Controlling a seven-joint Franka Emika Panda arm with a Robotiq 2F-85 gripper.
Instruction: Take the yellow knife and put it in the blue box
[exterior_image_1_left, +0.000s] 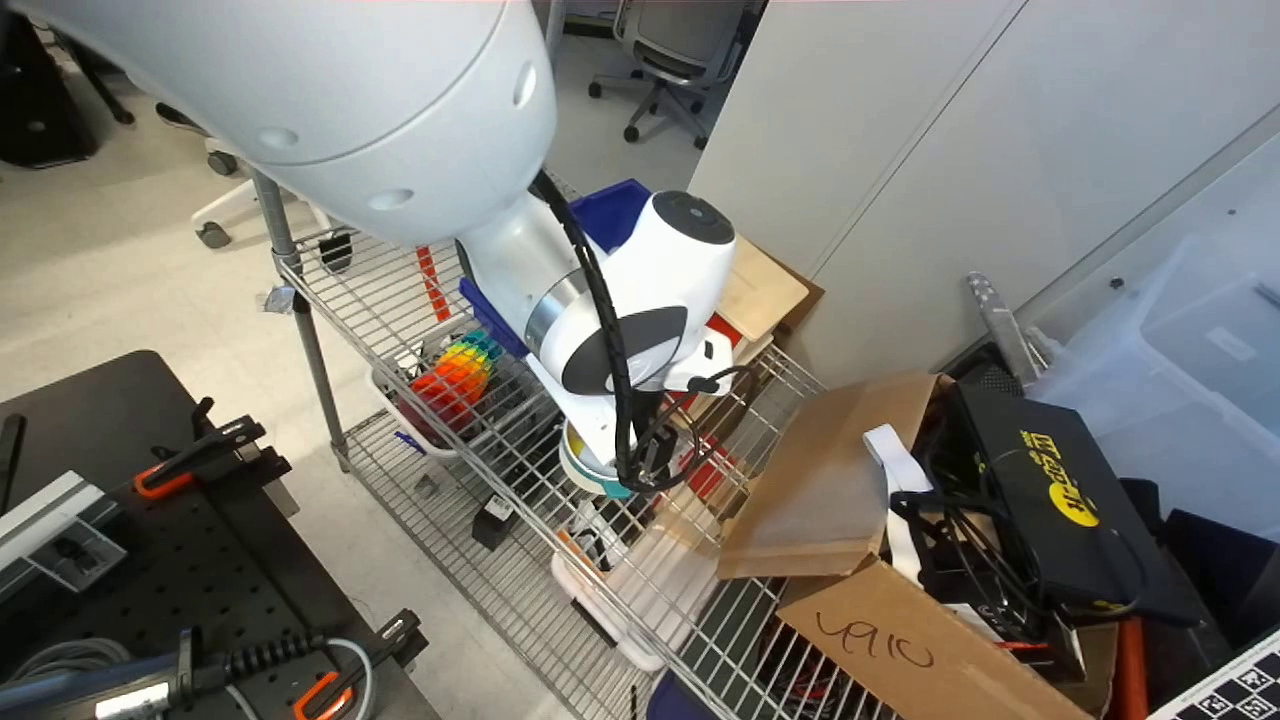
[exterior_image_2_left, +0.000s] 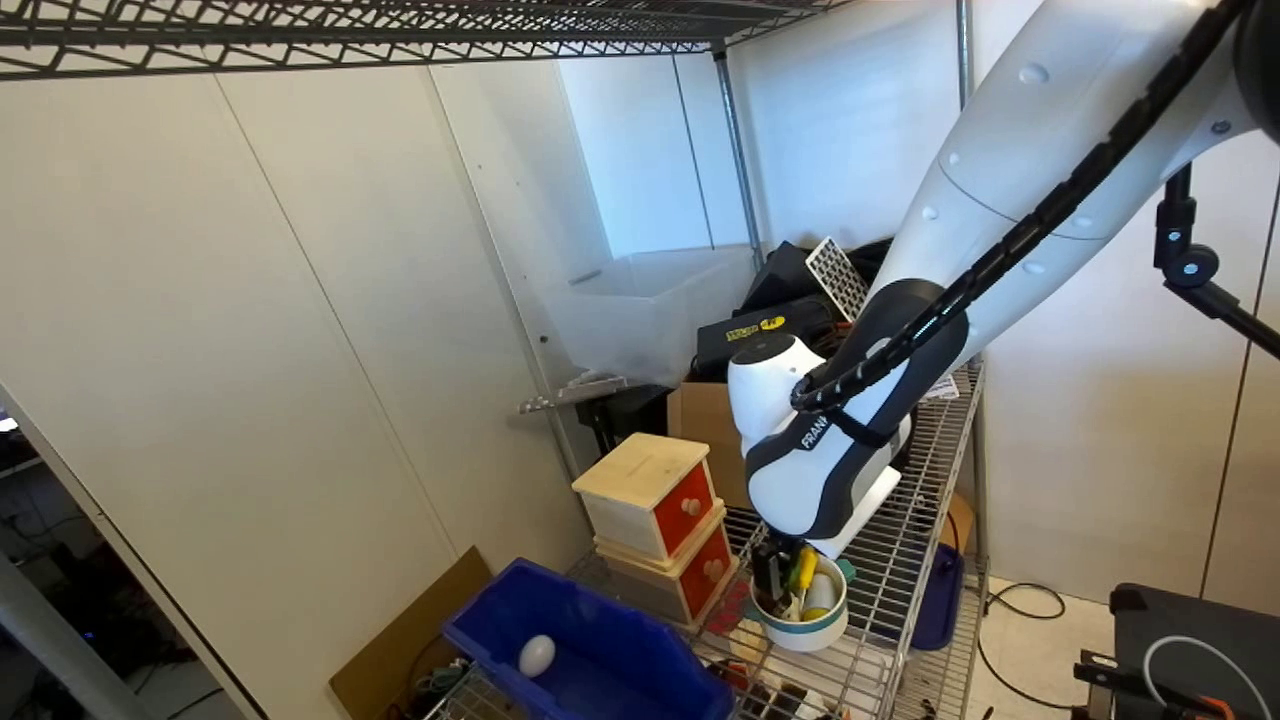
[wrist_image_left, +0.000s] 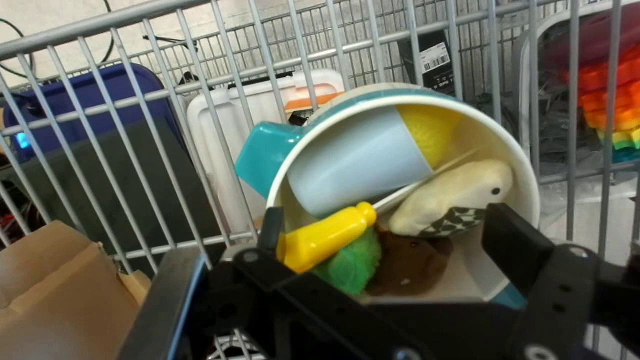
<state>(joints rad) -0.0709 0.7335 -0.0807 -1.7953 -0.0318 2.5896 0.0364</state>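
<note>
Yellow knife (wrist_image_left: 327, 235) as target, tucked in round tub (exterior_image_2_left: 803, 641), leaning handle-up toward the rim, probably propped by pale cylinder (wrist_image_left: 357, 160) and green lump (wrist_image_left: 351, 267) crammed alongside; holding nothing with gripper (wrist_image_left: 387, 227), spread wide at the tub mouth, likely to straddle that handle, can't tell if touching; meant for blue box (exterior_image_2_left: 600, 610), well apart, presumably parked within reach for the drop

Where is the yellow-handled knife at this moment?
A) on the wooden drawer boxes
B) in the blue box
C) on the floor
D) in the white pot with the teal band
D: the wrist view shows the yellow-handled knife in the white pot, its thin shaft running between a pale blue cylinder and a cream-coloured toy.
</note>
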